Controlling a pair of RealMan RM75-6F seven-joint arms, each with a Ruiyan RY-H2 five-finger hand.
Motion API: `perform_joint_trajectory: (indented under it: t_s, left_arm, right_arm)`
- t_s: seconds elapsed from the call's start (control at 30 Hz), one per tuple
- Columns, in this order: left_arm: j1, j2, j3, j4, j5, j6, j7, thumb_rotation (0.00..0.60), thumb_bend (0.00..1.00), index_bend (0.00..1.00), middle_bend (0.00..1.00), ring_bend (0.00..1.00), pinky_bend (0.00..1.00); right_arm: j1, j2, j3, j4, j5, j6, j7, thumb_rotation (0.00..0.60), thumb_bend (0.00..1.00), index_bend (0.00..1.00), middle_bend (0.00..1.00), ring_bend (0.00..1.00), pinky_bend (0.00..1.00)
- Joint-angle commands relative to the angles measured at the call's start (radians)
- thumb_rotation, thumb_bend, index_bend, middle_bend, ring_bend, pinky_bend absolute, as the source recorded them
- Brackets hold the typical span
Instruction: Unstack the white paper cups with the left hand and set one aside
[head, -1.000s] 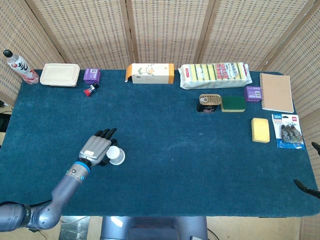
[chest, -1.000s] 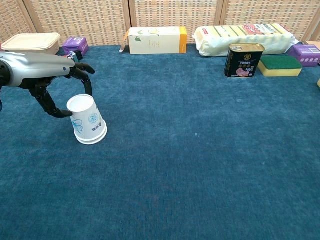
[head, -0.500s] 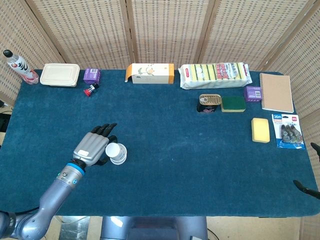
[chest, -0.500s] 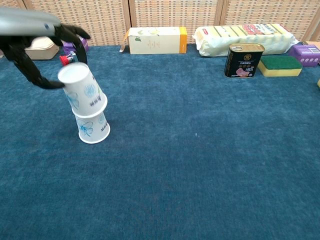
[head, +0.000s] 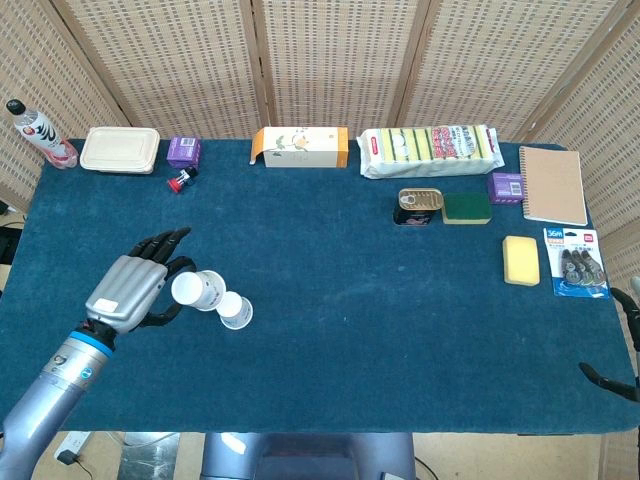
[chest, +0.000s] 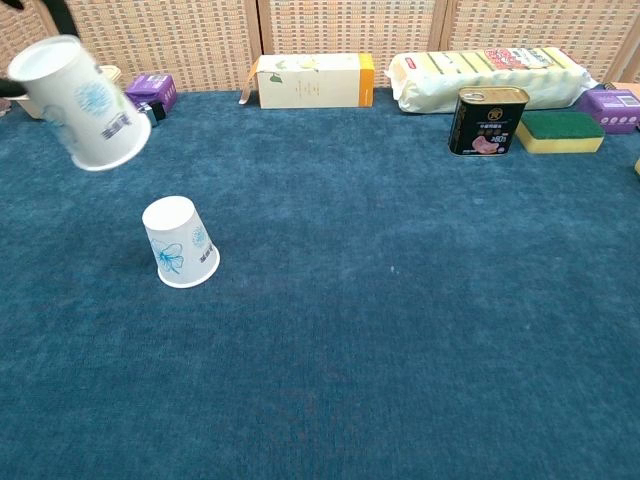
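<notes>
Head view shows the left hand (head: 128, 290) raised above the near-left part of the blue table (head: 330, 300), fingers wrapped around the base end of the lifted cup (head: 196, 289), which it holds tilted, mouth pointing down and to the right. The remaining cup (head: 235, 311) stands inverted on the cloth just beside and below it. In the chest view the lifted cup (chest: 80, 103) hangs clear in the upper-left corner, well above the remaining cup (chest: 181, 241), with visible blue cloth between them; the two are fully apart. Only a dark fingertip or two show at that frame's edge.

The right hand (head: 620, 340) appears only as dark fingertips at the right edge of the head view; whether it is spread or curled cannot be told.

Assessment: separation is complete, and the step in hand is the carry-away. The next move calls for taking the lifted cup sideways to bare cloth well apart from the remaining cup, levelling it so its rim meets the table flat, then lowering and letting go without knocking the standing one.
</notes>
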Motion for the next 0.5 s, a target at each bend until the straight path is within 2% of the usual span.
perform_joint_trajectory:
  t_s: [0.03,0.27,0.5]
  left_arm:
    - [0.060,-0.022,0.044,0.129,0.040,-0.055,-0.101,0.600,0.32,0.36,0.00,0.00,0.11]
    - [0.084,-0.124,0.059,0.294,0.049,-0.122,-0.183,0.600,0.32,0.35,0.00,0.00,0.11]
    - [0.049,-0.244,0.048,0.412,-0.024,-0.211,-0.175,0.600,0.31,0.35,0.00,0.00,0.11]
  right_arm:
    - [0.003,-0.001,0.001,0.001,0.004,-0.005,-0.001,0.600,0.01,0.09,0.00,0.00,0.00]
    - [0.004,-0.002,0.001,0.001,0.008,-0.008,-0.003,0.600,0.01,0.09,0.00,0.00,0.00]
    - [0.006,-0.005,-0.001,0.001,0.007,-0.012,-0.010,0.600,0.01,0.09,0.00,0.00,0.00]
